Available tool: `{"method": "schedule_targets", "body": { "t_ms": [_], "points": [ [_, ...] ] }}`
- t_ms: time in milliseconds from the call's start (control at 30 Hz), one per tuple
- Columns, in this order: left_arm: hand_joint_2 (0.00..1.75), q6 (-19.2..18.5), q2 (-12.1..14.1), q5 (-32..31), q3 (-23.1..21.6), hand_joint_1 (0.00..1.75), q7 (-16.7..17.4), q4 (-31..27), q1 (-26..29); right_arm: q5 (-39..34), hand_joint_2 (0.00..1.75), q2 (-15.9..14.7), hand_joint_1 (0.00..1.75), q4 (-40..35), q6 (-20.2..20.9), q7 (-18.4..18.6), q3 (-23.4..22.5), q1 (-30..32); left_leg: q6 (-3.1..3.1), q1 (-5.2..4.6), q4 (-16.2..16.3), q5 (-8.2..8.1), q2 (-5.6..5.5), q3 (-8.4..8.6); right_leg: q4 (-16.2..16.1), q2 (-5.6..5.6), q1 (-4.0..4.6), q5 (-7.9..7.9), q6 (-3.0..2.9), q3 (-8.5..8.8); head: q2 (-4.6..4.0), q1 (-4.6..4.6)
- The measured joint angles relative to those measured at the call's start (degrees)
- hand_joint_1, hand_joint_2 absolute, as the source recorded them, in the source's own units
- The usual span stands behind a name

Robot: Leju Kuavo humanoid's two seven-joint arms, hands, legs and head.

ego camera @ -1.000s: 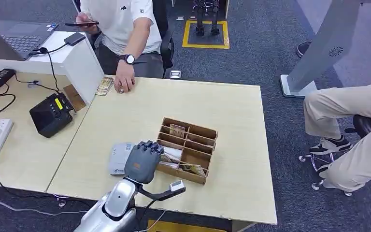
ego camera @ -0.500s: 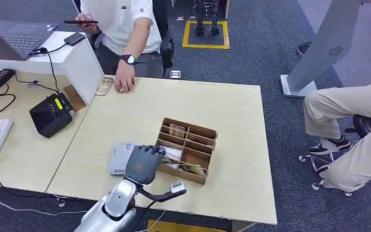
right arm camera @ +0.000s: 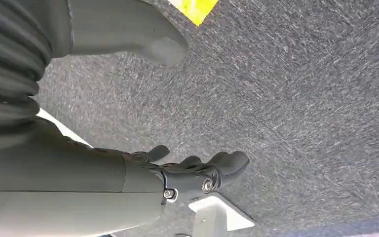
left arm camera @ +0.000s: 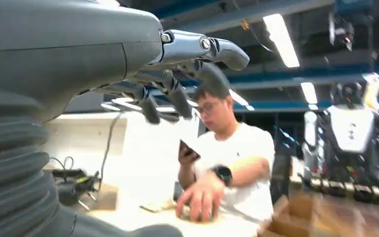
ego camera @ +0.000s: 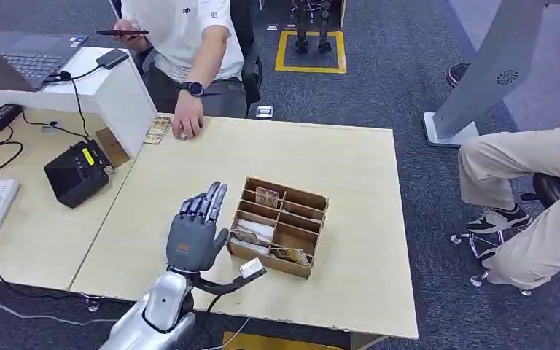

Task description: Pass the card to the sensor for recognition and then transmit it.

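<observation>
Raised since the earlier frame, left hand (ego camera: 195, 232) stands upright above the worktop (ego camera: 350, 240), fingers (ego camera: 212, 200) straight and spread, grasping nothing. Beside it, a cardboard box (ego camera: 280, 226) holds cards (ego camera: 254, 232) in its compartments. Right hand (right arm camera: 187, 173) hangs over carpet, fingers open, empty.

bare tabletop (ego camera: 313, 157), divided box (ego camera: 281, 226) beside hand (ego camera: 193, 233)

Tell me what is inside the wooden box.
The box is split into compartments. Papers or cards lie in the ones at and; others look empty. The left hand hangs beside it, fingers spread.
</observation>
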Motion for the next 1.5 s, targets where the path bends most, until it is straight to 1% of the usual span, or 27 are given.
{"method": "schedule_targets", "body": {
  "t_ms": [67, 200, 400, 500, 667, 833, 1233, 1267, 1400, 1500],
  "points": [
    [1.75, 0.09, 0.70, 0.00, 0.00, 0.00, 0.33, -2.03, 0.32, 0.00, 1.75, 0.00, 0.00, -0.02, 0.00, 0.07, 0.00, 0.00, 0.00, 0.00, 0.00, 0.00, 0.00, -0.01, 0.00, 0.00, 0.00, 0.00, 0.00, 0.00, 0.00, 0.00],
    [1.75, 0.11, 1.64, 0.00, 0.00, 0.00, 0.41, -4.06, 0.55, -0.02, 1.75, 0.00, 0.00, 0.00, 0.00, 0.04, 0.00, 0.00, 0.00, -0.01, 0.00, 0.00, 0.00, -0.01, 0.00, 0.00, 0.00, 0.00, 0.00, 0.00, 0.00, 0.00],
    [1.75, 0.11, 2.64, 0.00, -1.14, 0.00, 0.24, -4.10, 0.54, -0.07, 1.75, 0.00, 0.00, 0.00, 0.00, -0.04, 0.00, 0.00, 0.00, -0.02, 0.00, 0.00, 0.00, 0.00, 0.00, 0.00, 0.00, 0.00, 0.01, 0.00, 0.00, 0.00],
    [1.75, 0.11, 2.69, 0.00, -1.97, 0.00, -1.07, -3.45, 0.55, -0.09, 1.75, 0.00, 0.00, 0.00, 0.00, -0.04, 0.00, -0.01, 0.00, -0.02, 0.00, 0.00, 0.01, 0.00, 0.00, 0.00, 0.00, 0.00, 0.01, 0.00, 0.00, 0.00],
    [1.75, 0.11, 1.99, 0.00, -2.18, 0.00, -5.00, -1.03, 0.62, -0.28, 1.75, 0.00, 0.00, 0.02, 0.00, -0.20, 0.00, -0.01, 0.00, -0.01, 0.00, 0.00, 0.00, 0.00, 0.00, 0.00, 0.00, 0.00, 0.00, -0.01, 0.00, 0.00],
    [1.75, 0.11, 1.09, 0.00, -2.16, 0.00, -7.58, 1.20, 0.80, -0.31, 1.75, 0.00, 0.00, 0.11, 0.00, -0.20, 0.00, -0.01, 0.00, -0.01, 0.00, 0.00, 0.00, 0.00, 0.00, 0.00, 0.00, 0.00, 0.00, -0.01, 0.00, 0.00],
    [1.75, 0.04, -0.40, 0.00, -2.16, 0.00, -9.79, 4.24, 0.92, -0.28, 1.75, -0.04, 0.00, 0.35, 0.00, -0.35, 0.00, 0.00, 0.00, -0.01, 0.00, 0.00, 0.00, -0.01, 0.00, 0.00, 0.00, 0.00, 0.00, -0.01, 0.00, 0.00],
    [1.75, 0.04, -0.53, 0.00, -2.16, 0.14, -9.79, 4.42, 0.92, -0.28, 1.75, -0.07, 0.00, 0.37, 0.00, -0.35, 0.00, 0.00, 0.00, -0.01, 0.00, 0.00, 0.00, -0.01, 0.00, 0.00, 0.00, 0.00, 0.00, -0.01, 0.00, 0.00],
    [1.75, -0.02, -0.87, 0.00, -2.16, 0.05, -10.28, 5.01, 0.92, -0.24, 1.75, -0.07, 0.00, 0.39, 0.00, -0.35, 0.00, 0.00, 0.00, -0.01, 0.00, 0.00, 0.00, -0.01, 0.00, 0.00, 0.00, 0.00, 0.00, -0.01, 0.00, 0.00],
    [1.75, -0.02, -1.03, 0.00, -2.16, 0.09, -10.41, 5.23, 0.92, -0.24, 1.75, -0.07, 0.00, 0.42, 0.00, -0.35, 0.00, -0.01, 0.00, -0.01, 0.00, 0.00, 0.00, -0.01, 0.00, 0.00, 0.00, 0.00, 0.00, -0.01, 0.00, 0.00]
  ]
}}
